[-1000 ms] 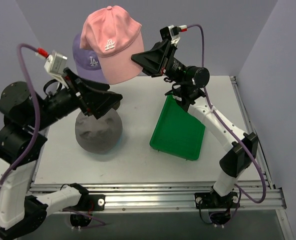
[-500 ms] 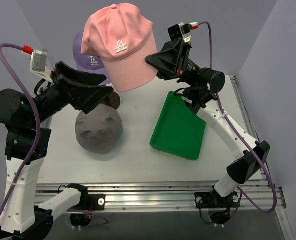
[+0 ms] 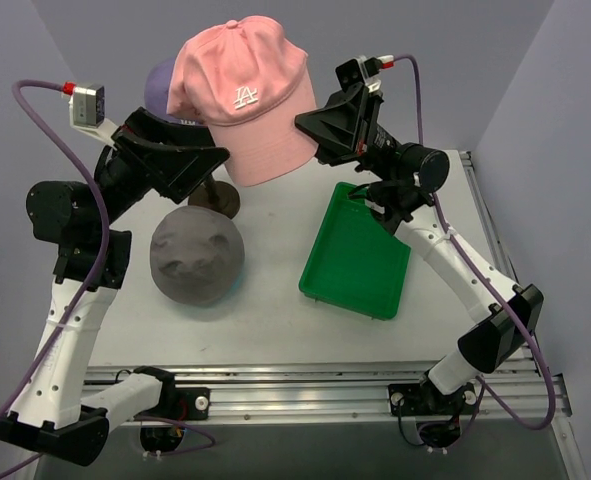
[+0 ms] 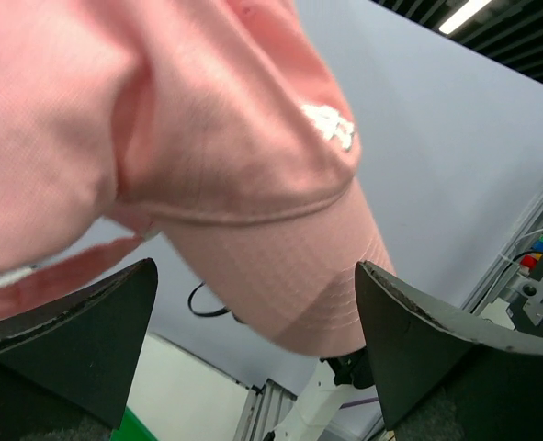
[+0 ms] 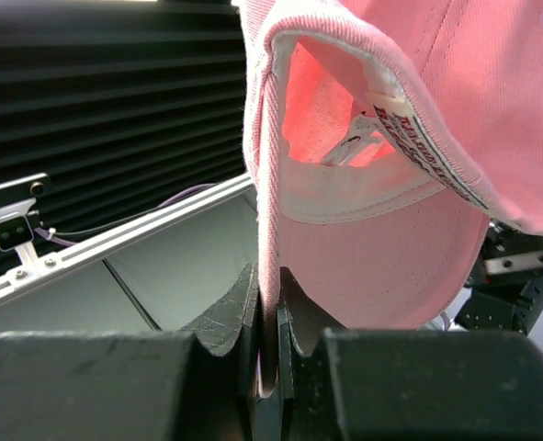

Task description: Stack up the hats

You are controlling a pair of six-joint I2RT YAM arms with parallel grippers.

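The pink cap [image 3: 243,100] hangs high over the back of the table. Your right gripper [image 3: 303,124] pinches it at the rim, jaws clamped tight on the fabric edge. Over the last second the cap has risen and slid across the lilac cap [image 3: 161,82], which now shows only as a sliver behind it, above the brown stand [image 3: 215,197]. Your left gripper [image 3: 215,166] has swung up under the brim and stands wide apart, holding nothing. The grey hat [image 3: 197,255] lies on the table, near the green tray [image 3: 355,262]. The pink cap looks nearly lined up, so gripping its free side with your left gripper is probably your next move.
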